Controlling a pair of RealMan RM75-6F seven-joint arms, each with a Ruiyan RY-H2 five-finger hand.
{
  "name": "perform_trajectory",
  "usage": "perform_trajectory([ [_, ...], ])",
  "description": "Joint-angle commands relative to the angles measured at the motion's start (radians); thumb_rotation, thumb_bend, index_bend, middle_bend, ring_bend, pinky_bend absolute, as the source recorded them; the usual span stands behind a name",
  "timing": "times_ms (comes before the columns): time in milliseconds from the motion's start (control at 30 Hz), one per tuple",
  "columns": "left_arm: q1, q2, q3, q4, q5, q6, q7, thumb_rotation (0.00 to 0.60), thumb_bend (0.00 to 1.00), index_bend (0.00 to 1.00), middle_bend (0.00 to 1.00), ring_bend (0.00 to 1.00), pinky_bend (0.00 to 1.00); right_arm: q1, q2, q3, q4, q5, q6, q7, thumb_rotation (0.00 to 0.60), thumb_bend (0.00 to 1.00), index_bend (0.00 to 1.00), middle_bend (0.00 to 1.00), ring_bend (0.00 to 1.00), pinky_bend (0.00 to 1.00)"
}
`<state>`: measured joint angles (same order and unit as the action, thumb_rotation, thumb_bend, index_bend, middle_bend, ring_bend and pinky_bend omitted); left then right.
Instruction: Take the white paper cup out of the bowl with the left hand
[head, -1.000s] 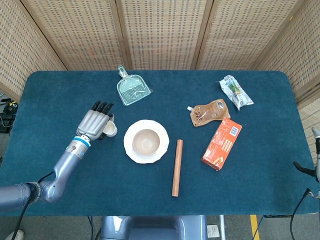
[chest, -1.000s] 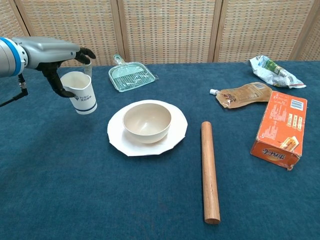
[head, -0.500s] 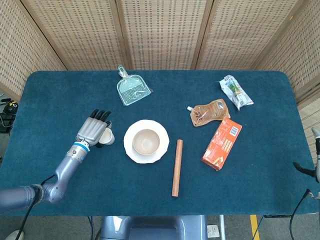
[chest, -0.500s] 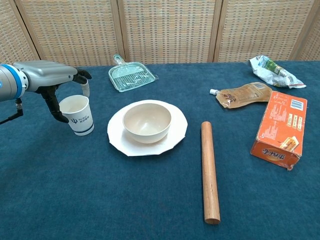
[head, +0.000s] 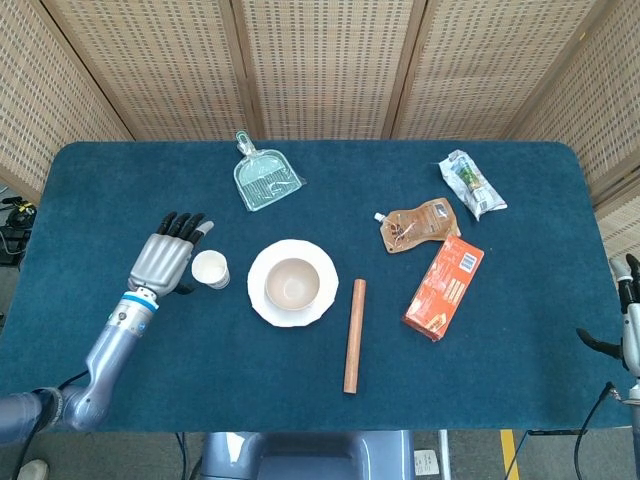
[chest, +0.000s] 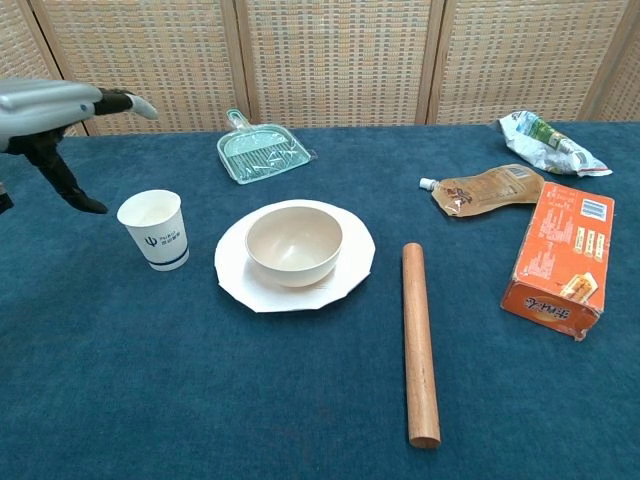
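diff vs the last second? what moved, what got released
The left robot hand lowered the white paper cup onto the cloth left of the bowl, let go, and drew back left with fingers apart. The bowl, plate, rolling pin and packets are unchanged.

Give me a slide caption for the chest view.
White paper cup stands upright beside the bowl, left hand open to the left of it.

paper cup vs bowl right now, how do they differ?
The paper cup is white with a dark logo and a blue band at its base; the bowl is plain beige. The paper cup is tall and narrow, the bowl wide and shallow. The paper cup stands directly on the blue table, while the bowl sits on a white plate. Both are upright, look empty, and no hand touches them.
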<state>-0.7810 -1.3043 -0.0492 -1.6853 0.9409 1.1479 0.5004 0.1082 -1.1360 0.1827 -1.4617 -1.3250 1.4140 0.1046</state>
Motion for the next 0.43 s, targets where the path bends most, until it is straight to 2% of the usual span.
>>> perform_trajectory([
  [33, 0.145, 0.053, 0.063, -0.073, 0.164, 0.214, -0.048, 0.6, 0.01, 0.0, 0.0, 0.0, 0.0, 0.002, 0.007, -0.012, -0.015, -0.015, -0.006, -0.013, 0.6, 0.09, 0.0, 0.0, 0.0, 0.0],
  [233, 0.308, 0.033, 0.157, -0.03, 0.286, 0.391, -0.107, 0.6, 0.0, 0.0, 0.0, 0.0, 0.0, 0.003, 0.009, -0.032, -0.038, -0.045, -0.006, -0.033, 0.6, 0.1, 0.0, 0.0, 0.0, 0.0],
  [433, 0.418, 0.007, 0.202, 0.05, 0.354, 0.481, -0.181, 0.6, 0.01, 0.0, 0.0, 0.0, 0.0, -0.001, 0.009, -0.049, -0.065, -0.07, 0.006, -0.057, 0.6, 0.09, 0.0, 0.0, 0.0, 0.0],
])
